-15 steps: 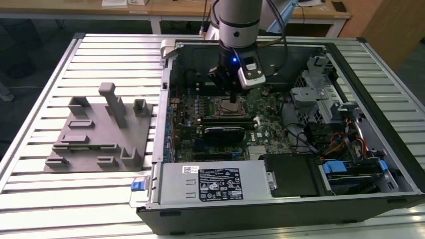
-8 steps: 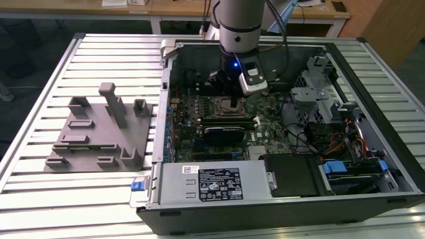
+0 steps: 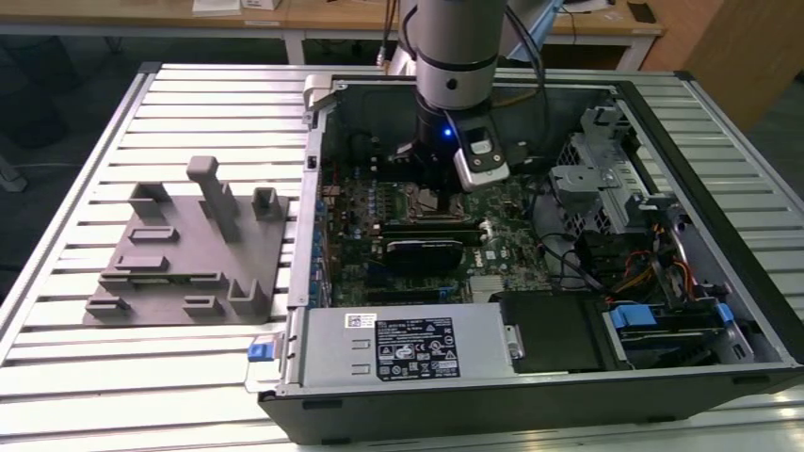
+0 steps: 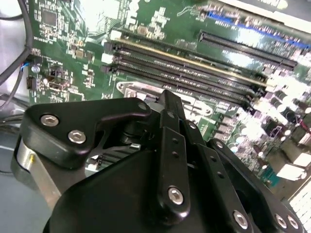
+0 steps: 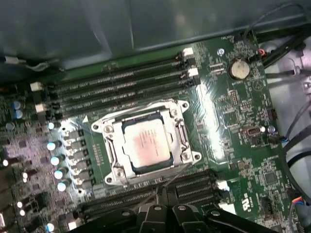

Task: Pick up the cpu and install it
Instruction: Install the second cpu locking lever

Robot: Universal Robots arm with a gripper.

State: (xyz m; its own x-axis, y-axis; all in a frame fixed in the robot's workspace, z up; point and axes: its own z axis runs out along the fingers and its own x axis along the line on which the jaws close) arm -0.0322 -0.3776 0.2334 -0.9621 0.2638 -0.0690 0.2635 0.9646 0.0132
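Observation:
The cpu (image 5: 146, 143), a small square chip with a silvery top, lies flat inside the metal socket frame (image 5: 187, 156) on the green motherboard (image 5: 233, 126). RAM slots run along both sides of the socket. My gripper (image 5: 163, 191) hovers just above the board beside the socket, its black fingers drawn together with nothing between them. In the second wrist view the gripper (image 4: 167, 97) hangs over the socket's metal frame (image 4: 127, 89). In the exterior view the gripper (image 3: 434, 184) reaches down into the open computer case over the socket (image 3: 427, 200).
The open computer case (image 3: 703, 311) lies on a slatted metal table (image 3: 188, 113). A grey fixture plate with blocks (image 3: 188, 250) sits at the exterior view's left. Inside the case are a power supply (image 3: 402, 344), drive cage (image 3: 603, 179) and loose cables (image 3: 590, 259).

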